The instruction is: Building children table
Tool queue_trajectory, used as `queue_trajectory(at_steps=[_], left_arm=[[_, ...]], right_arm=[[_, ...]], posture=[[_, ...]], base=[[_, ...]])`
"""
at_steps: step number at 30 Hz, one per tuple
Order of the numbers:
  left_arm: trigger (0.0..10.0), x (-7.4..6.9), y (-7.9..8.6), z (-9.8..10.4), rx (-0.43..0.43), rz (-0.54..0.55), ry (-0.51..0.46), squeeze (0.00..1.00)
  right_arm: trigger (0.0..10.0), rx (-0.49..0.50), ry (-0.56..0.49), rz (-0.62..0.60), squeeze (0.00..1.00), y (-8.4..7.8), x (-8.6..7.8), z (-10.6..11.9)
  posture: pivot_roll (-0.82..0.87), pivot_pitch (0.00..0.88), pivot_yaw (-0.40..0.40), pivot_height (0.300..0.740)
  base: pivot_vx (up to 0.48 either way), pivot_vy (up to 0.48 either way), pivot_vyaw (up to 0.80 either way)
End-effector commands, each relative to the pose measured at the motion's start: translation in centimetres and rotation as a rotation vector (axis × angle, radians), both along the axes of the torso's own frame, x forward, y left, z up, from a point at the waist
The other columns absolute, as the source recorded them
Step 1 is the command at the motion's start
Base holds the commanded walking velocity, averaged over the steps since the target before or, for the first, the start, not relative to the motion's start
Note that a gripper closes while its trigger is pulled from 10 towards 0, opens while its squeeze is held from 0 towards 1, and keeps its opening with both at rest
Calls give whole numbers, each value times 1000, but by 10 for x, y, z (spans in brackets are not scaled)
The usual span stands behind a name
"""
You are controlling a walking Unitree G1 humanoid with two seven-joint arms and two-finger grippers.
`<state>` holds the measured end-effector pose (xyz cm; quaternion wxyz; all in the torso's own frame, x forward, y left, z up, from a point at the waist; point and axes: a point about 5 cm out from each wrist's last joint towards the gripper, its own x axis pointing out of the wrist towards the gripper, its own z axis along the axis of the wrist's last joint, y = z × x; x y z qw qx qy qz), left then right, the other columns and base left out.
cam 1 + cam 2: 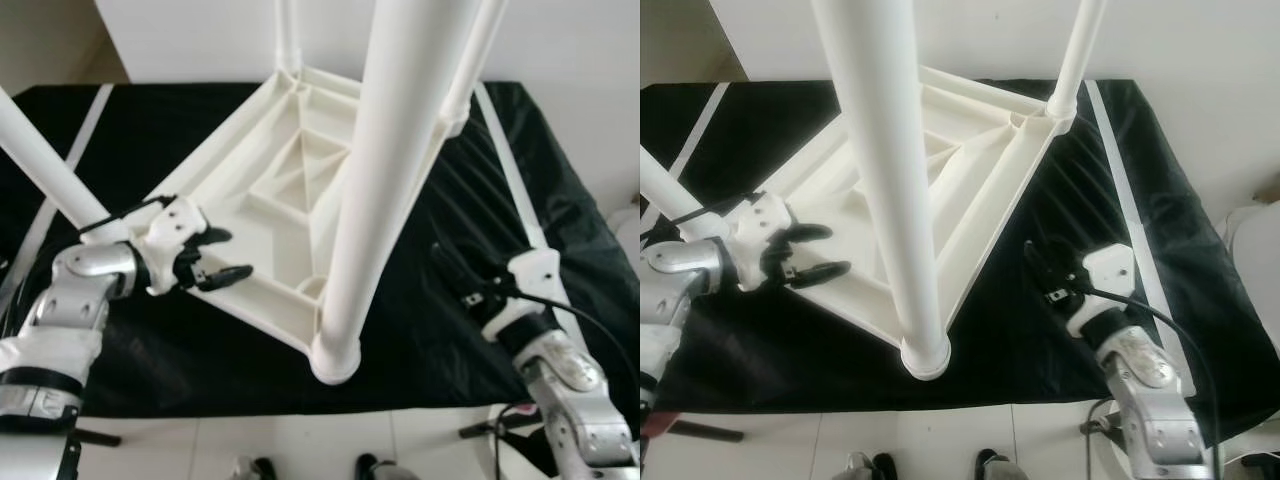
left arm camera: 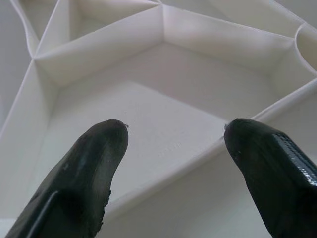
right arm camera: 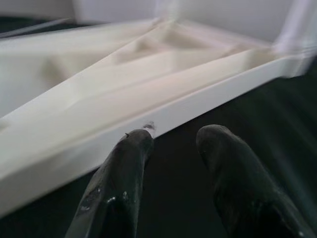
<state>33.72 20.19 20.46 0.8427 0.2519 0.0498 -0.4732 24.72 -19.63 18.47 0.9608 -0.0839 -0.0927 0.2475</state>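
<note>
- Rising closest to the camera is a thick white leg (image 1: 385, 170), standing up from the near corner of the upturned table top (image 1: 270, 190).
- That table top lies ribbed side up on a black cloth (image 1: 420, 330), with two more legs (image 1: 1077, 55) standing at its far corners.
- Over at the left corner, another white leg (image 1: 45, 165) slants up and away, just behind the left wrist.
- Left gripper (image 1: 220, 255) hovers over the table top's left edge with its jaws apart; the ribbed underside lies right below and between the fingers (image 2: 91, 168), and I can't tell whether they touch it.
- Right gripper (image 1: 1038, 263) sits low over the black cloth with its jaws apart, nothing between them.
- Just ahead of those right fingertips (image 3: 131, 148) runs the table top's right edge, close by, and one finger may graze it.
- A white tape stripe crosses the cloth by the right gripper, and another on the cloth's left side.
</note>
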Motion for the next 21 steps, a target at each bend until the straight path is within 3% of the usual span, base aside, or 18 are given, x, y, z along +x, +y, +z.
queue_trajectory(at_steps=[1, 3, 5, 8, 10, 15, 16, 17, 21], left_arm=[[10000, -4, 0, -7, 65, -76, 40, 0], [10000, -4, 0, -7, 65, -76, 40, 0], [10000, -2, -1, -9, 91, -67, 20, 0], [10000, -1, -2, -10, 96, -65, 18, 0], [10000, -1, -3, -11, 105, -64, 17, 0], [10000, -3, -2, -17, 162, -69, 14, 0], [10000, -3, -1, -21, 195, -65, 6, 0], [10000, -2, 0, -23, 203, -56, 6, 0], [10000, -1, 0, -25, 215, -54, 2, 0]], right_arm=[[10000, 4, 37, 61, 0, 3, -5, -1], [10000, 4, 37, 61, 0, 3, -5, -1], [10000, -28, 69, 152, 39, 8, -10, 2], [10000, -40, 78, 193, 71, 11, -12, 4], [10000, -73, 129, 339, 31, 17, -22, 6], [10000, -112, 208, 496, 47, 19, -36, 5], [10000, -119, 233, 538, 200, 18, -40, 6], [10000, -116, 250, 570, 1000, 18, -41, 7], [10000, -118, 297, 670, 1000, 18, -48, 10]], posture=[[-138, 201, 33, 740], [-138, 201, 33, 740], [-146, 181, 32, 740], [-146, 176, 32, 740], [-141, 170, 30, 740], [-138, 168, 29, 740], [-137, 164, 30, 740], [-137, 164, 30, 740], [-134, 160, 31, 740]], base=[[0, 0, 0], [0, 0, 0], [0, 0, 0], [0, 0, 0], [0, 0, 0], [0, 0, 0], [0, 0, 0], [0, 0, 0], [0, 0, 0]])
